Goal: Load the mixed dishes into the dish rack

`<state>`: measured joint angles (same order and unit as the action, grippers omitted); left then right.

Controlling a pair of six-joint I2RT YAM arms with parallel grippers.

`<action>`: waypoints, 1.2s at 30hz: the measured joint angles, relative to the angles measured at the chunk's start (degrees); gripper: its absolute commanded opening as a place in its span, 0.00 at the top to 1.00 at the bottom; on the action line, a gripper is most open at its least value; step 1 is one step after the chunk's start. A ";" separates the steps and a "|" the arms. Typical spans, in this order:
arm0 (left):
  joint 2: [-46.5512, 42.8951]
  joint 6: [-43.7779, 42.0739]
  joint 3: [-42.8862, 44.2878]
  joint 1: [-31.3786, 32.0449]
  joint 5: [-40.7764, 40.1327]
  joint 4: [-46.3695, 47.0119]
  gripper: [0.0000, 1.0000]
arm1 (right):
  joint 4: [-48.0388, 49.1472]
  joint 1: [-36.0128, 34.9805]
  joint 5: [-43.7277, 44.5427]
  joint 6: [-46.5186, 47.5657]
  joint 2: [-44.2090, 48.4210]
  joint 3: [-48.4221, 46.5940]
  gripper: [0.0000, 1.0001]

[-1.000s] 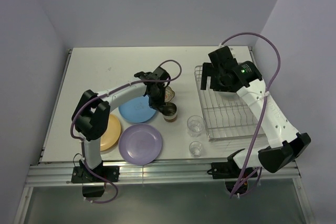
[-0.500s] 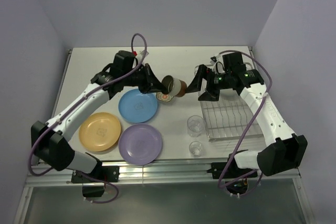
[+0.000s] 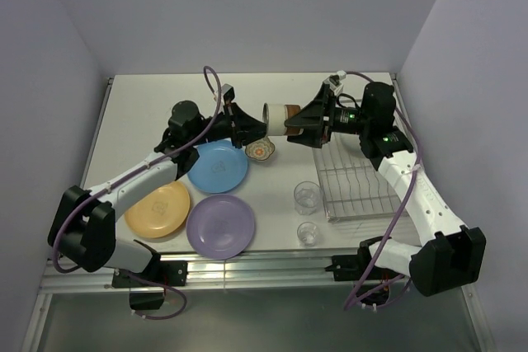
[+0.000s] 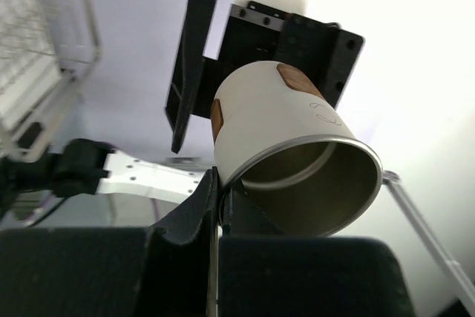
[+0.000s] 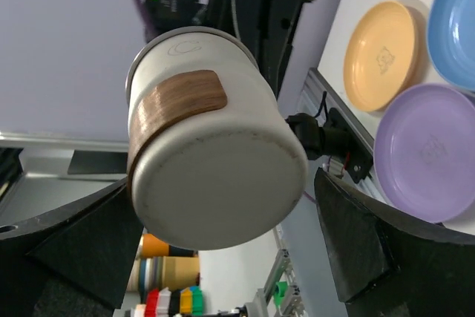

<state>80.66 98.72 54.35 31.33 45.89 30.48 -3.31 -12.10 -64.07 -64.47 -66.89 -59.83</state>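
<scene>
left claw (image 3: 256,128) pinching cup (image 3: 280,118) rim, aloft | right claw (image 3: 292,130) spread around base

Bright even light, faint soft shadows, top view sharp, left wrist view washed out, background blurred

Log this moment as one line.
phase: handover | left gripper: shut on cup rim | right gripper: open around cup base | cup: midair, sideways

White table (image 3: 157,109), matte top. Pale lavender walls (image 3: 247,14) at 9, 12 and 3 o'clock. Aluminium rail (image 3: 264,269) along the 6 o'clock edge. Right wrist view: small coloured objects (image 5: 174,301) at 6 o'clock, too blurred to identify.
</scene>
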 measured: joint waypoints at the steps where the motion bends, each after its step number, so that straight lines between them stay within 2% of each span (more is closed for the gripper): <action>1: 0.24 2.01 -0.79 0.00 0.00 3.06 1.00 | 1.49 0.07 -0.37 -0.85 0.00 0.02 0.07; 5: 0.85 8.35 -2.73 0.00 0.07 10.43 1.00 | 5.20 0.57 -1.18 -3.02 0.00 0.20 0.10; 15: 0.87 10.40 -3.30 0.09 0.42 11.58 1.00 | 9.81 1.60 -2.34 -6.23 -0.59 0.20 0.21; 18: 0.90 10.40 -3.30 -0.02 0.44 10.95 1.00 | 10.71 1.64 -2.78 -6.99 -1.22 0.15 0.31; 19: 0.94 10.40 -3.30 -0.09 0.46 10.84 1.00 | 11.10 1.64 -2.93 -7.50 -1.49 0.15 0.41; 21: 1.01 10.43 -3.30 -0.20 0.46 10.80 1.00 | 12.02 1.64 -3.19 -8.24 -2.03 0.13 0.55; 22: 1.20 10.45 -3.30 -0.31 0.46 10.86 1.00 | 12.55 1.64 -3.28 -8.61 -2.38 0.13 0.74; 23: 1.44 10.49 -3.30 -0.39 0.48 10.95 0.96 | 12.79 1.66 -3.28 -8.74 -2.69 0.11 0.87; 24: 1.81 10.51 -3.28 -0.50 0.61 11.19 0.63 | 12.79 1.75 -3.32 -8.79 -3.02 0.04 1.00; 27: 2.99 7.85 -3.02 -0.44 2.58 9.73 0.14 | 10.86 1.99 -2.05 -7.98 -4.81 -1.18 1.00; 30: 4.20 3.13 -0.76 -0.46 3.76 1.70 0.01 | 3.17 2.84 0.09 -3.85 -7.56 -5.79 1.00; 33: 5.14 -4.74 3.39 -1.79 3.50 -10.23 0.01 | -5.60 4.20 4.46 2.25 -10.45 -11.89 1.00; 36: 5.51 -15.63 8.79 -4.35 0.81 -26.49 0.01 | -17.25 6.45 11.93 10.05 -13.90 -19.96 1.00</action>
<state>86.17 83.09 63.13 26.98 46.70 3.99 -20.56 -5.65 -52.14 -54.41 -80.79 -79.79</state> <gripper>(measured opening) 0.992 0.727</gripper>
